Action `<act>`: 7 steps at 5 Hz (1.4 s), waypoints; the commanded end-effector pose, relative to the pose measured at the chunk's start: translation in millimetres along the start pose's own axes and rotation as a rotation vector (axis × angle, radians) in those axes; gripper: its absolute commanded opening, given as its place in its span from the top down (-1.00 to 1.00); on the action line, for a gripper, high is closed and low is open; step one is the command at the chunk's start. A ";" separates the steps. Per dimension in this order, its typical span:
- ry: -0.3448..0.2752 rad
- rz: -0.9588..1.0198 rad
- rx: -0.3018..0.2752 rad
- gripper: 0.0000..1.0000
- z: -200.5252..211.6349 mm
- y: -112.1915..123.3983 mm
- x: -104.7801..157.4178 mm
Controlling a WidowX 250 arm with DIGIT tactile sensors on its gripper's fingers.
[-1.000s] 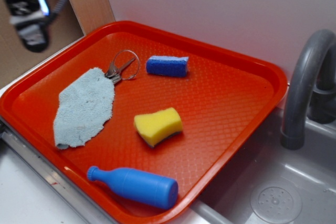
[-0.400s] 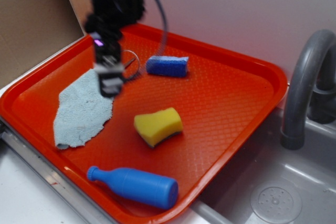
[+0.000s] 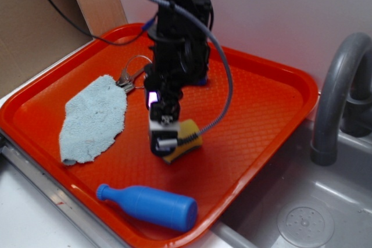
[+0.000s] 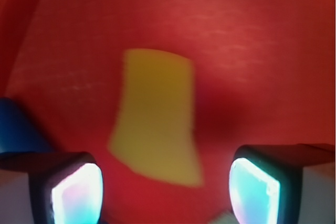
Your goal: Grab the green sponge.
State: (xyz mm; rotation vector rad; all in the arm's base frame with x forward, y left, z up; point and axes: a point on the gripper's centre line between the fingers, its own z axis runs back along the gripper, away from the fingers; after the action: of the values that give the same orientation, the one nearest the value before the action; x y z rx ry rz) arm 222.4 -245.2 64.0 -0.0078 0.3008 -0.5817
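The gripper (image 3: 163, 139) hangs just above the green sponge (image 3: 187, 137), its two fingers (image 4: 77, 190) spread wide with the sponge's yellow face (image 4: 155, 116) showing between them in the wrist view, nothing grasped. The sponge lies flat near the middle of the red tray (image 3: 261, 114), largely hidden by the arm in the exterior view. A pale blue-grey cloth (image 3: 93, 118) lies toward the tray's left edge with keys on a metal ring at its far end, and a blue bottle (image 3: 151, 206) lies on its side along the near edge.
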 end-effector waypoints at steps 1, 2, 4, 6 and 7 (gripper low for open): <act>0.002 -0.008 0.041 -1.00 -3.6 -27.7 6.7; 0.025 0.045 0.031 -1.00 -11.1 -17.4 6.1; 0.070 0.107 0.079 1.00 -16.1 -9.8 1.8; -0.044 0.264 0.058 1.00 21.3 3.8 -27.8; -0.155 0.501 -0.004 1.00 61.5 33.9 -73.7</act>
State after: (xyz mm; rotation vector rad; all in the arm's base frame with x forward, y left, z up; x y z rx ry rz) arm 206.5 -176.8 130.0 0.0500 0.1862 -0.0979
